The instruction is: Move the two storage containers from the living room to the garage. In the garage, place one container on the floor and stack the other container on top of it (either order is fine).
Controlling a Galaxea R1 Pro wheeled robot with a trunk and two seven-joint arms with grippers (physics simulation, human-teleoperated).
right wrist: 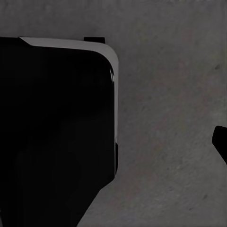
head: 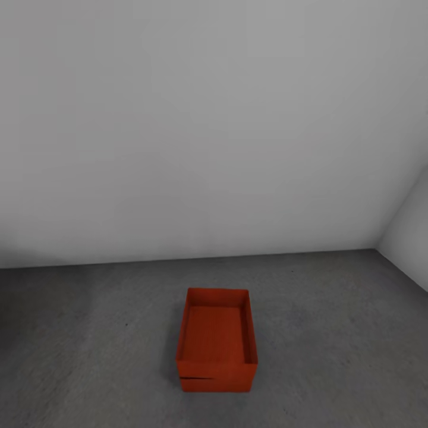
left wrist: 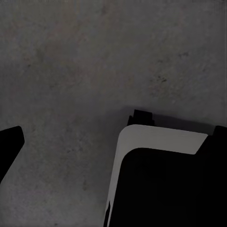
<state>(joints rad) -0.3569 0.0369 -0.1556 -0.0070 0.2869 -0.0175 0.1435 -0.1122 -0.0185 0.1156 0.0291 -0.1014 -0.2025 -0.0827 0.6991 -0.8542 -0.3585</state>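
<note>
The two storage containers stand stacked on the dark grey concrete floor (head: 89, 333) of the garage, low in the middle of the head view. The upper orange-red bin (head: 215, 333) is open-topped and empty. It sits squarely on the lower bin (head: 215, 384), of which only a thin strip below a dark seam shows. Nothing touches the stack. In the left wrist view a black fingertip (left wrist: 8, 144) of the left gripper sits at the picture's edge over bare floor. The right wrist view has a black fingertip (right wrist: 221, 142) at its edge too, with nothing held.
A plain light grey wall (head: 208, 119) rises just behind the stack, and a side wall (head: 413, 238) meets it at the right corner. Open floor lies on both sides of the bins. My own black, white-edged base (left wrist: 161, 142) (right wrist: 56, 118) shows under both wrists.
</note>
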